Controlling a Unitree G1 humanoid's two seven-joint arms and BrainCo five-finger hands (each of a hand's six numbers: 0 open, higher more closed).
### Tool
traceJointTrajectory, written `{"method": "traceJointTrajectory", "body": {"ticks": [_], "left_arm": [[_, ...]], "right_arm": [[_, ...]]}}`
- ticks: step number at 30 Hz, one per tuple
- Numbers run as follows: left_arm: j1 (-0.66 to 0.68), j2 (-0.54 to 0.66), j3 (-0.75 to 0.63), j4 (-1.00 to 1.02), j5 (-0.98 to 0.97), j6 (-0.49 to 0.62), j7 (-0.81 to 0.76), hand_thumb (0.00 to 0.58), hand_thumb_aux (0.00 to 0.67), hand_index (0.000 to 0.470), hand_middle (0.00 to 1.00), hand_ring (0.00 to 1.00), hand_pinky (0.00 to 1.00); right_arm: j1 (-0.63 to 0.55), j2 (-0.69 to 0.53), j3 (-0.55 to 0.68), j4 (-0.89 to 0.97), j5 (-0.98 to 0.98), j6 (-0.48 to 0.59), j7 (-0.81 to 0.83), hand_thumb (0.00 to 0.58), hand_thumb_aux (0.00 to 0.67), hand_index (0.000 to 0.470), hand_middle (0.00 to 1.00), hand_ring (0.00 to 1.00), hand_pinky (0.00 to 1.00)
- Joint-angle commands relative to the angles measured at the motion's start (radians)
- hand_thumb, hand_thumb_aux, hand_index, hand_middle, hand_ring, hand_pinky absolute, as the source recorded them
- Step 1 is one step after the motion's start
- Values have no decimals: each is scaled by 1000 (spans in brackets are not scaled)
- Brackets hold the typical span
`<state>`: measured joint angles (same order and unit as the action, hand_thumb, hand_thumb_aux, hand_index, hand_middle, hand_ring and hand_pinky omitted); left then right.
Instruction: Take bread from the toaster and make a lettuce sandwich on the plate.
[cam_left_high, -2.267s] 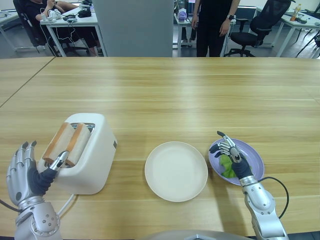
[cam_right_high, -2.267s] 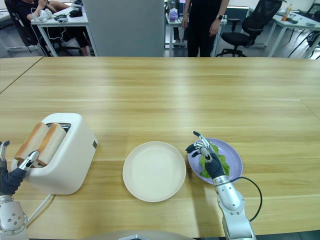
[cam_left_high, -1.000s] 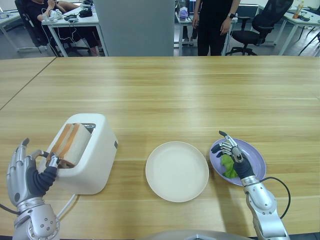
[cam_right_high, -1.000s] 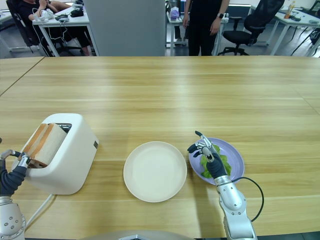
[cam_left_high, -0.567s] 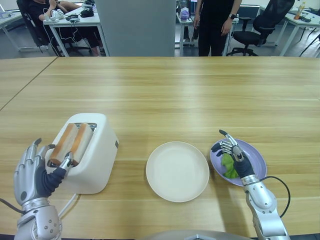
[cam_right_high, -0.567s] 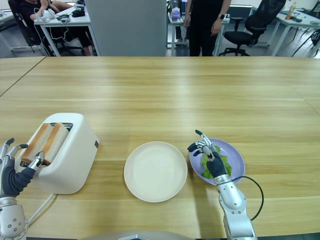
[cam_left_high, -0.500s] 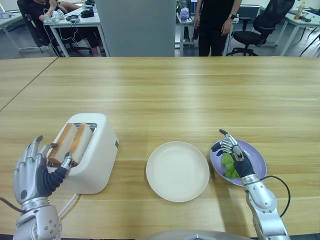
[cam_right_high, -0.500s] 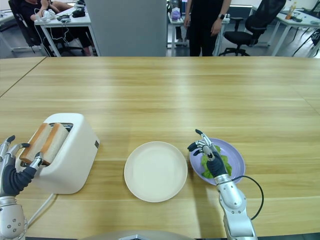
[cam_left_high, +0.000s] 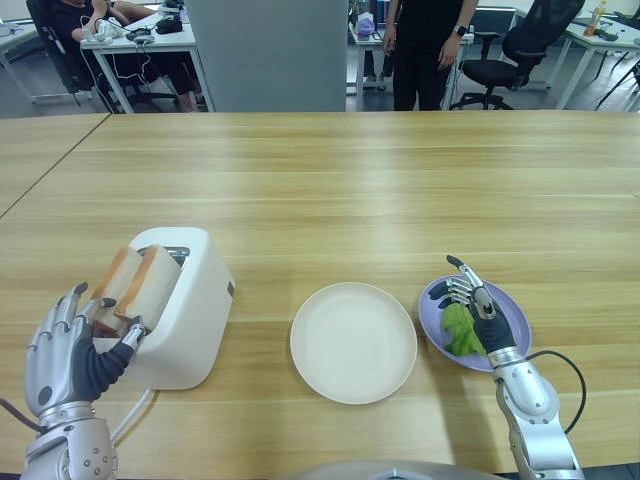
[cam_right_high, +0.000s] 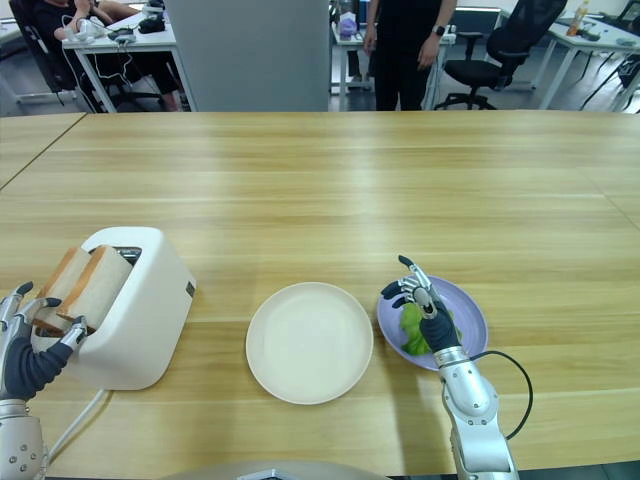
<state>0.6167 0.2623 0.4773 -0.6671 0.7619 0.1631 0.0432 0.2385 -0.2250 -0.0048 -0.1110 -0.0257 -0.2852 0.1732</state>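
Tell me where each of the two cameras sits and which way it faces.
Left eye view: on the robot's head, facing forward and down at the table; left hand at the bread slices in the toaster, right hand over the lettuce on the purple plate.
Right eye view: same head, slightly to the right, same aim; left hand nearer the picture's edge.
Shared: the white plate between both hands, and everything above.

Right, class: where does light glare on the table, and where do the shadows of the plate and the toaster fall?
Left eye view: a pale sheen lies across the far middle of the table; the plate has a thin soft shadow along its near rim. Right eye view: same sheen; the toaster has a soft shadow hugging its base.
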Motion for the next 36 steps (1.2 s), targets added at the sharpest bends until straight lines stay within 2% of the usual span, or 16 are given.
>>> {"method": "traceJointTrajectory", "body": {"ticks": [1,3,4,8,23,36], "left_arm": [[-18,-15,30,-40,-7,-1,20,0,0,0,90,90,90],[-30,-23,42,-59,-8,-2,30,0,0,0,90,90,90],[-34,-28,51,-72,-9,-4,38,0,0,0,39,39,39],[-50,-42,90,-113,-30,-10,47,0,0,0,0,0,0],[-9,-37,37,52,65,3,33,0,0,0,0,0,0],[-31,-23,79,80,24,40,39,0,0,0,0,0,0]], "right_arm": [[-3,-3,-6,4,-1,9,4,0,0,0,475,475,475],[-3,-3,-4,4,-1,10,4,0,0,0,475,475,475],[-3,-4,-4,4,-1,10,6,0,0,0,475,475,475],[-1,-4,-4,-1,0,12,7,0,0,0,475,475,475],[5,-9,-16,-15,5,15,9,0,0,0,471,471,471],[21,-11,-41,-16,9,11,6,0,0,0,475,475,475]]}}
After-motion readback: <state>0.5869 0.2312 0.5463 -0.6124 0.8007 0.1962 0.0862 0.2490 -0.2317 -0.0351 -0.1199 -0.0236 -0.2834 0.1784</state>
